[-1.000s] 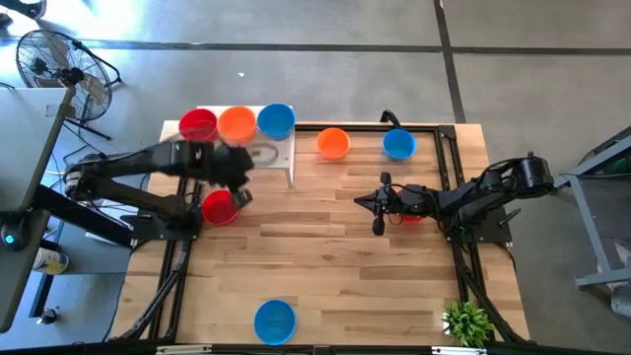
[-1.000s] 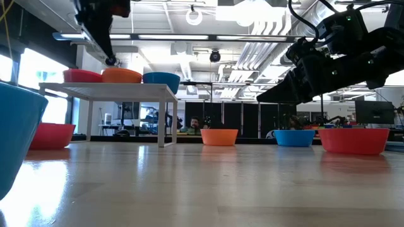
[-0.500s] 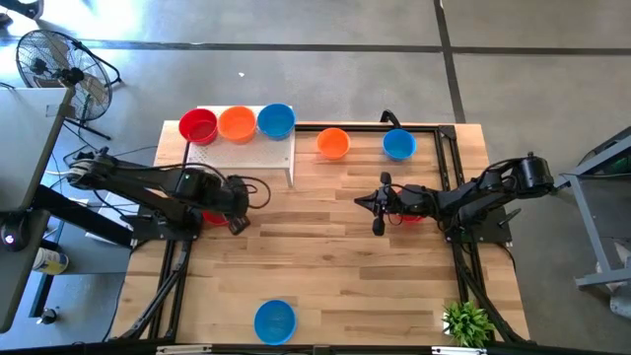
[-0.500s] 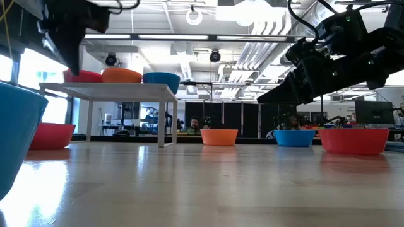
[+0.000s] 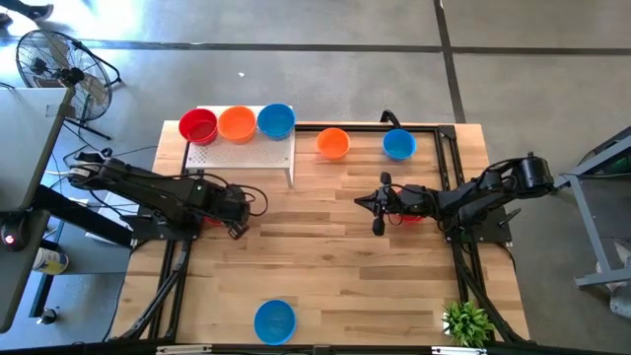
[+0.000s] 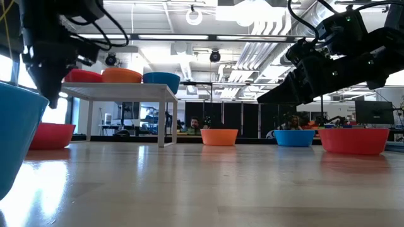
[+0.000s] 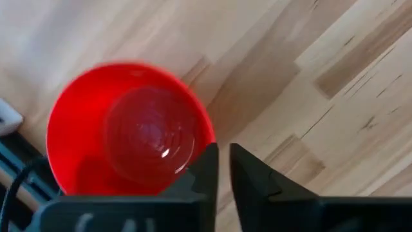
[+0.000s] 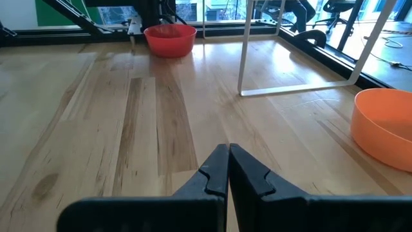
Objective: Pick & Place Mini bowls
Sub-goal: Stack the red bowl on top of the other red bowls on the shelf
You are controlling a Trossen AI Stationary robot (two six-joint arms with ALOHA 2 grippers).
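Note:
A red mini bowl (image 7: 129,129) stands on the table at its left side, mostly hidden under my left arm in the high view. My left gripper (image 7: 223,166) (image 5: 237,209) hangs shut above the table beside that bowl's rim, clear of it in the low view (image 6: 52,98). Three more bowls, red (image 5: 199,126), orange (image 5: 237,123) and blue (image 5: 276,120), sit on the white perforated board (image 5: 281,150). My right gripper (image 8: 227,169) (image 5: 379,203) waits shut above the table's right half, with another red bowl (image 5: 410,216) under its arm.
An orange bowl (image 5: 333,143) and a blue bowl (image 5: 398,144) stand near the far edge. Another blue bowl (image 5: 275,320) sits at the near edge. The white board stands raised on legs at the far left. A small plant (image 5: 467,321) is at the near right corner.
My left gripper has swung from beside the white board toward the table's near edge and come down, so that it now hangs over the red bowl on the left, and its arm now covers that bowl in the high view. The bowls have not moved.

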